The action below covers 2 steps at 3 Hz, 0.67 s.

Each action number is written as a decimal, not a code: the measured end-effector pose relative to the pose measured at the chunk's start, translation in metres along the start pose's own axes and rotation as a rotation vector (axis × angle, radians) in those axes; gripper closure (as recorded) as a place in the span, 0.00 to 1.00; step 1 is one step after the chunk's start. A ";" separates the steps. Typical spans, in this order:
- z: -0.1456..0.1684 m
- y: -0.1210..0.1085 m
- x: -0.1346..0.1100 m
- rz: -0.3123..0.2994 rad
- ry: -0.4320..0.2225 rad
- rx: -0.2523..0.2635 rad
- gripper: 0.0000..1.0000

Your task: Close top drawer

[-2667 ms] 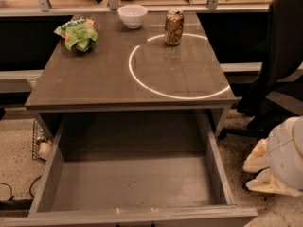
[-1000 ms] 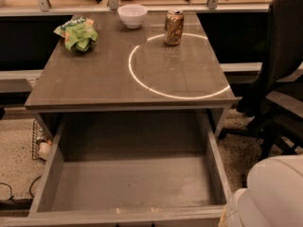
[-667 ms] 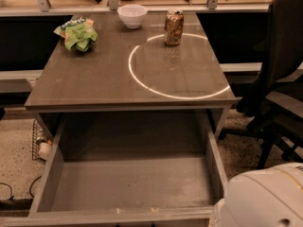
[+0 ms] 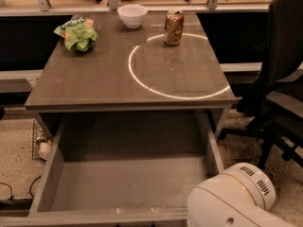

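I see the top drawer (image 4: pixel 128 183) pulled far out under the front edge of the table (image 4: pixel 94 79). My white arm (image 4: pixel 236 200) sits at the drawer's front right corner. The gripper is out of view, so I cannot tell its state.

The room is dim and warm. A bright ring of light (image 4: pixel 129 64) shines on the bench (image 4: pixel 85 77), upper middle, with soft glare. The open top drawer (image 4: pixel 123 183) is dark with shadow at its back. The white arm (image 4: pixel 227 202) glows at the lower right. The claw is out of the frame.

Matt wooden top drawer (image 4: pixel 124 184); gripper out of view
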<state>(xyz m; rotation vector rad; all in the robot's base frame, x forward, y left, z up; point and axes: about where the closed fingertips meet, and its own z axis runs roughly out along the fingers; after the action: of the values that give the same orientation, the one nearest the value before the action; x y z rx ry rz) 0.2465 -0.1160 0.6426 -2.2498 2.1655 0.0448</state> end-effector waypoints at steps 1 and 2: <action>0.007 -0.012 -0.011 -0.031 0.006 0.012 1.00; 0.010 -0.029 -0.026 -0.064 0.002 0.042 1.00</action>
<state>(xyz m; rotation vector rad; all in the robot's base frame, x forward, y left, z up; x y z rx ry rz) 0.2743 -0.0888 0.6333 -2.2953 2.0739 -0.0034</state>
